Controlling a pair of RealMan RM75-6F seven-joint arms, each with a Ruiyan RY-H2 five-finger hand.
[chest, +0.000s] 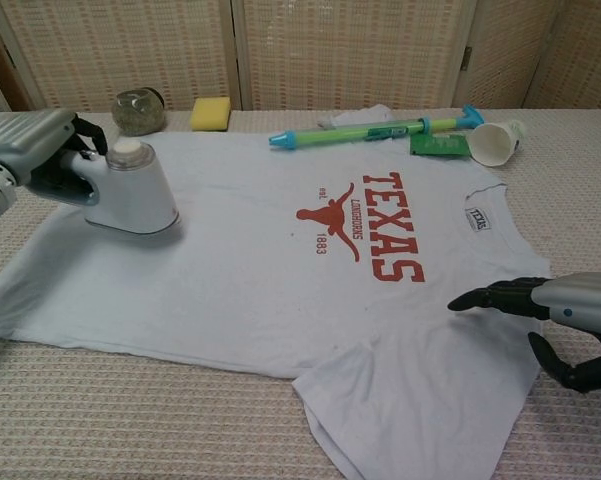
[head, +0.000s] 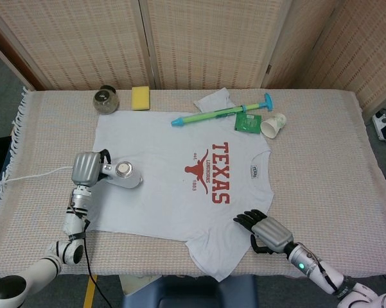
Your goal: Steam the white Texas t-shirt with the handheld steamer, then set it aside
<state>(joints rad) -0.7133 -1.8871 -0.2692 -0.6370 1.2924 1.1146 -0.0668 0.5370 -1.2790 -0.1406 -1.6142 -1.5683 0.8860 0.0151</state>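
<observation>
T-shirt (head: 180, 179): flat on tabletop (head: 321, 160), spread for steaming. Steamer (chest: 130, 190): held by left robot hand (chest: 35, 150), soleplate just above shirt's lower part. Right robot hand (chest: 555, 325): empty, fingers apart, beside the sleeve, seemingly to steady the cloth.

A table (head: 321, 167) under a beige woven cloth carries a white Texas t-shirt (head: 173, 186) spread flat at its centre. Toward 12 o'clock lie a green and blue rod-like tool (head: 221, 113), the t-shirt's far sleeve (head: 213, 101), a green packet (head: 245, 122) and a tipped paper cup (head: 273, 124). At 11 o'clock sit a yellow sponge (head: 140, 97) and a round dark jar (head: 106, 100).
</observation>
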